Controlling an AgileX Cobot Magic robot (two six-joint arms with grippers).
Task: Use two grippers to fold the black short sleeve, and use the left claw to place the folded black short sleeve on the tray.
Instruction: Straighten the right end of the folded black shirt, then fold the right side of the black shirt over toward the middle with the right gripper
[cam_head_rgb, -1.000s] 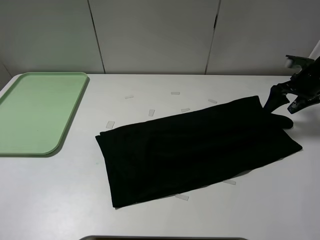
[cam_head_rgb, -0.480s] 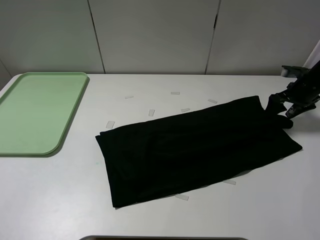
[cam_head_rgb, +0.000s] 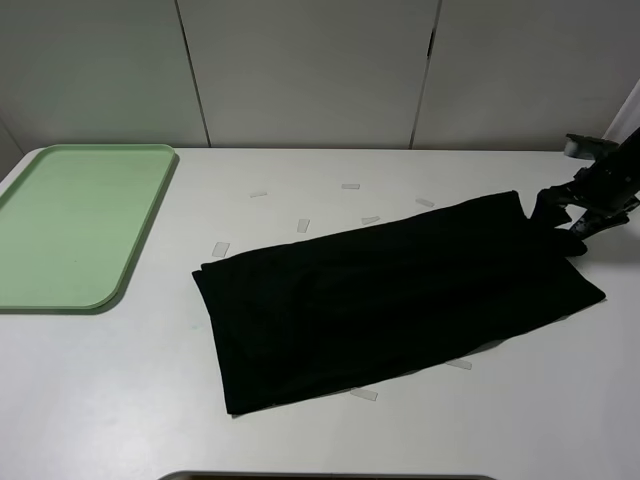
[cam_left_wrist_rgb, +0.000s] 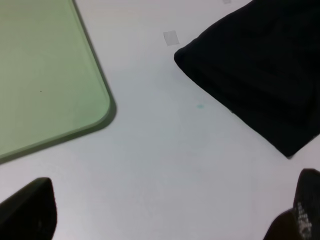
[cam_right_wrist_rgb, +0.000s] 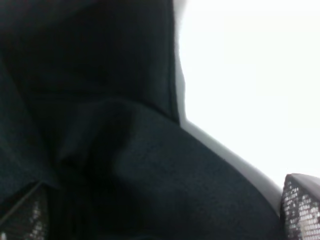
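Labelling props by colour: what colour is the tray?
The tray is plain pale mint green, seen best in the exterior high view.

The tray (cam_head_rgb: 70, 220) was cut off by the exterior view's left edge. In the right wrist view the black short sleeve (cam_right_wrist_rgb: 100, 160) was blurred, and only the fingertips (cam_right_wrist_rgb: 300, 205) of the right end effector (cam_right_wrist_rgb: 165, 210) were shown.

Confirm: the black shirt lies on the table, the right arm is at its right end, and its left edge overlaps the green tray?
No. The black short sleeve does not overlap the tray; bare table separates them, as the left wrist view shows. It does lie on the table, the right arm at its right end.
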